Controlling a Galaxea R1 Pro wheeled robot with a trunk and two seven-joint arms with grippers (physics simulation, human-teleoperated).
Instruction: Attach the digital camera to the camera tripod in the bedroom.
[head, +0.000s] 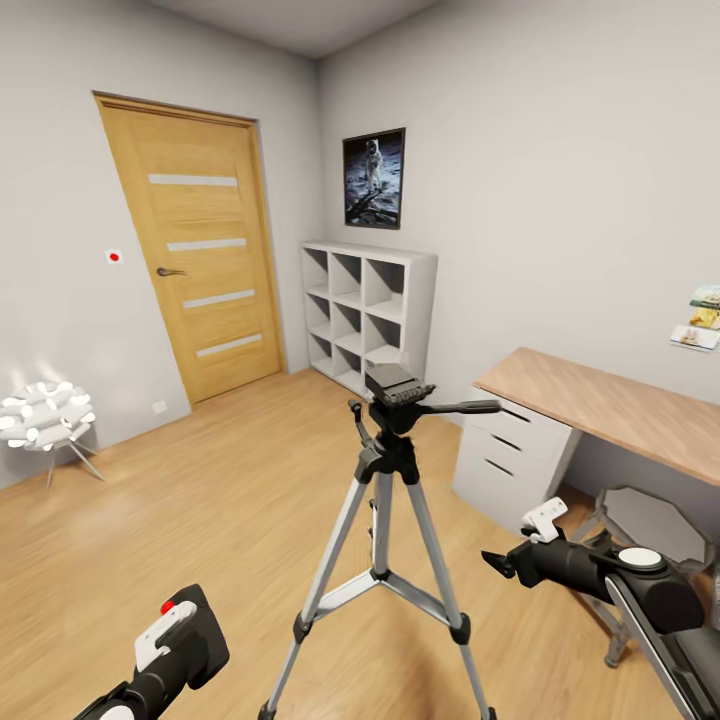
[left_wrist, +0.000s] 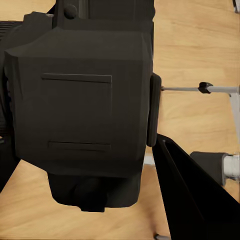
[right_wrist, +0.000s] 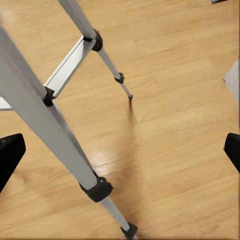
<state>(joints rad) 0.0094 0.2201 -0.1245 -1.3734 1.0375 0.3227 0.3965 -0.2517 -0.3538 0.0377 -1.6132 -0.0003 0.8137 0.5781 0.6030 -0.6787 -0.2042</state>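
The camera tripod (head: 392, 470) stands on the wood floor in the middle of the head view, its black head (head: 398, 385) bare and its pan handle pointing right. My left gripper (head: 185, 645), low at the left of the tripod, is shut on the digital camera (head: 200, 640), whose red button faces up. In the left wrist view the camera's black body (left_wrist: 85, 105) sits between the fingers (left_wrist: 195, 200), with a tripod leg (left_wrist: 220, 89) beyond. My right gripper (head: 498, 562) hangs open to the right of the tripod; its wrist view looks between spread fingertips (right_wrist: 10, 155) at the silver legs (right_wrist: 60, 145).
A wooden door (head: 195, 260) and a white cube shelf (head: 368, 310) stand along the far walls. A desk (head: 610, 400) with white drawers (head: 510, 450) is at the right, a grey octagonal stool (head: 650, 525) in front of it. A white lamp (head: 45, 415) sits far left.
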